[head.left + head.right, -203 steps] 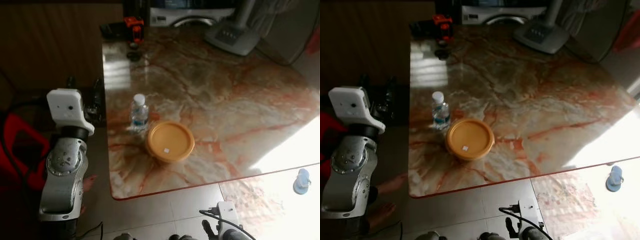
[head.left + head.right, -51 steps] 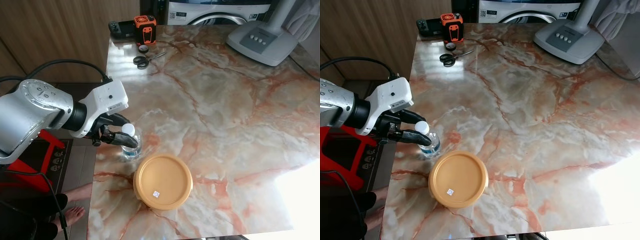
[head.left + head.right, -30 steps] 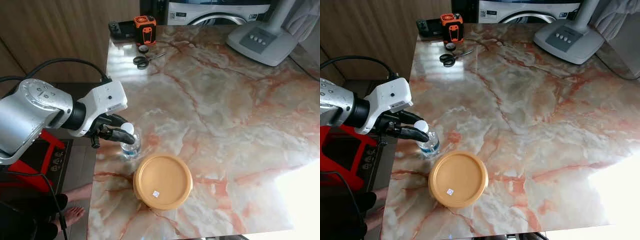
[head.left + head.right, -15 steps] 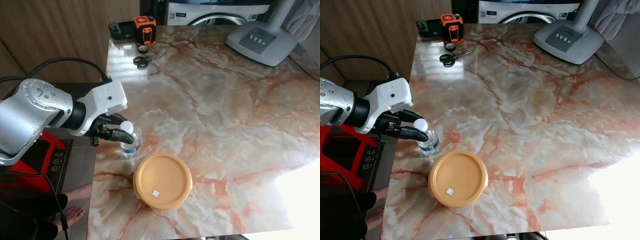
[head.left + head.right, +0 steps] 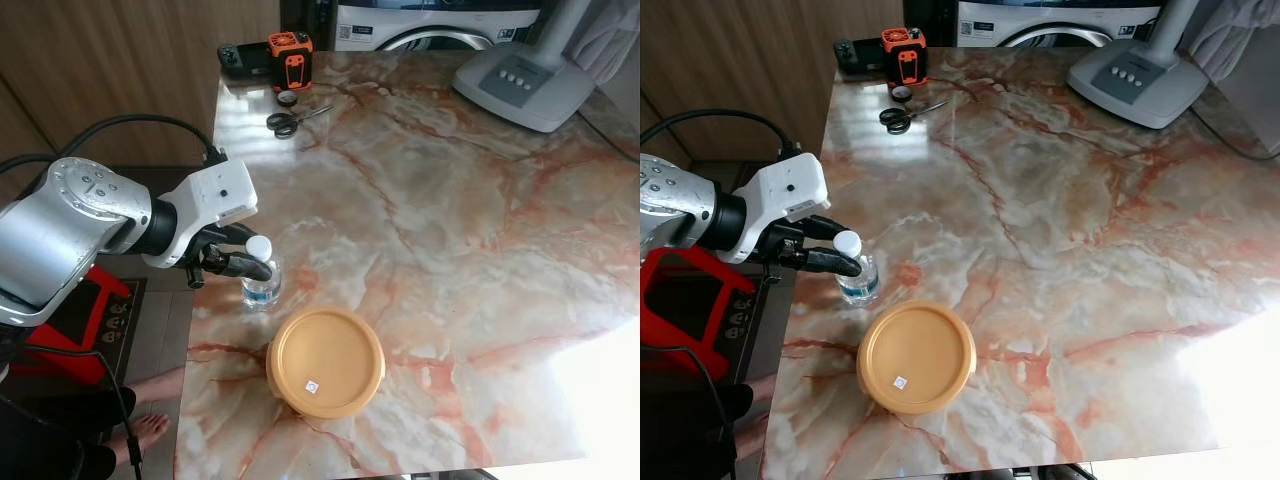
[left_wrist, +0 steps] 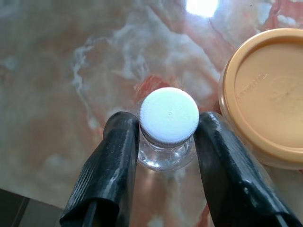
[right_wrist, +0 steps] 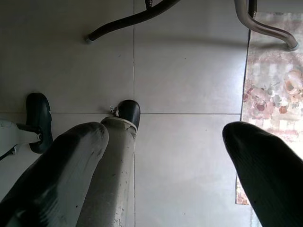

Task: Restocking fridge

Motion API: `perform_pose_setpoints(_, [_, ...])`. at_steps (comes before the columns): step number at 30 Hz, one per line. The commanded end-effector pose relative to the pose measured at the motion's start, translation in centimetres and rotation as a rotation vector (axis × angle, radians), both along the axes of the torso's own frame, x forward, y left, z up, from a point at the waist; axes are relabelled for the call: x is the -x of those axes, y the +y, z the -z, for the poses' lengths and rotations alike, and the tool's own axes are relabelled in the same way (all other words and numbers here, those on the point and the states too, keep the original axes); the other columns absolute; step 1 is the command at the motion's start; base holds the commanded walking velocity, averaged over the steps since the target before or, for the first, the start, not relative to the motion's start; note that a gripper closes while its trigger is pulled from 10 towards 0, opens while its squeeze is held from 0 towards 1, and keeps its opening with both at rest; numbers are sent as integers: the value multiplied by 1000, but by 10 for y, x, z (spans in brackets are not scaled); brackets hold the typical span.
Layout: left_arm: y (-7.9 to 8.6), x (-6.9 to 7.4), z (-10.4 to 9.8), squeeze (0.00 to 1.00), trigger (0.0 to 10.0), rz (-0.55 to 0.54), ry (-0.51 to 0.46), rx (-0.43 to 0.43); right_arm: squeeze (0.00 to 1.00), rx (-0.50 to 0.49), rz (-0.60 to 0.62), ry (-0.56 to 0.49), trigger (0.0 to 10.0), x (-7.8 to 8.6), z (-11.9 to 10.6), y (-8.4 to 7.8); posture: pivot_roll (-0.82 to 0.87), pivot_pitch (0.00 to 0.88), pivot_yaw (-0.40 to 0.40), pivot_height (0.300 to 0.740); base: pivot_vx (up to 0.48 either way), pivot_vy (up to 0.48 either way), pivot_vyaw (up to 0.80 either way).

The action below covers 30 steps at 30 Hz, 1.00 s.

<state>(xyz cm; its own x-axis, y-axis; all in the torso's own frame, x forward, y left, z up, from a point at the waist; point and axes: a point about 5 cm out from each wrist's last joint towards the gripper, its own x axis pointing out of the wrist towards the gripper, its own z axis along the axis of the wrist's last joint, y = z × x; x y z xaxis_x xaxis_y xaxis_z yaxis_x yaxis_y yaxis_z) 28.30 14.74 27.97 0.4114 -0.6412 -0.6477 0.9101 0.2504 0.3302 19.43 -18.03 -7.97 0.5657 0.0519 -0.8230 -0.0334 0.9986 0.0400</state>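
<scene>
Left wrist view is showing the left gripper [image 6: 168, 142] closing narrowly on the neck of the bottle [image 6: 169, 124], just under its white cap, both fingers [image 6: 116, 156] pressing against the clear plastic. The bottle is standing upright near the left edge of the table [image 5: 450, 200], just beyond the tub [image 5: 325, 361]. The grasp step seems to be in hand; next the arm likely needs to lift straight up, keeping clear of the tub, before carrying the bottle off to the fridge. The head views are giving the wider layout, while the wrist view alone is confirming contact at the neck. The right gripper [image 7: 165, 165] is hanging idle over floor tiles, fingers spread wide.
</scene>
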Motion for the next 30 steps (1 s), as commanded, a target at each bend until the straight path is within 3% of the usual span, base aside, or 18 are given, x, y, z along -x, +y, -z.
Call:
perform_pose_setpoints(1, [2, -1, -4, 0, 10000, -4, -19, 8, 0, -4, 13, 39, 10000, 11, 5, -1, 128, 213, -54, 740, 0, 0, 0])
perform_pose_setpoints(22, [2, -2, -14, 0, 10000, 18, -40, 11, 0, -5, 11, 38, 10000, 11, 5, -1, 129, 215, -54, 740, 0, 0, 0])
perform_pose_setpoints(23, [2, -2, -14, 733, 10000, 17, -38, 14, 0, -5, 11, 38, 10000, 10, 5, -1, 128, 215, -54, 740, 0, 0, 0])
perform_pose_setpoints(24, [2, -2, -15, 1000, 10000, 17, -37, 16, 0, -6, 11, 38, 10000, 10, 5, -1, 128, 215, -54, 740, 0, 0, 0])
perform_pose_setpoints(25, [2, -2, -15, 1000, 10000, 18, -36, 15, 0, -6, 12, 38, 10000, 10, 5, -1, 128, 215, -53, 740, 0, 0, 0])
perform_pose_setpoints(26, [2, -2, -15, 0, 10000, 22, -38, 13, 0, -6, 12, 38, 10000, 10, 5, -1, 129, 215, -53, 740, 0, 0, 0])
perform_pose_setpoints(30, [2, -1, -14, 0, 10000, 27, -35, 11, 0, -6, 12, 38, 10000, 10, 5, 0, 128, 214, -51, 740, 0, 0, 0])
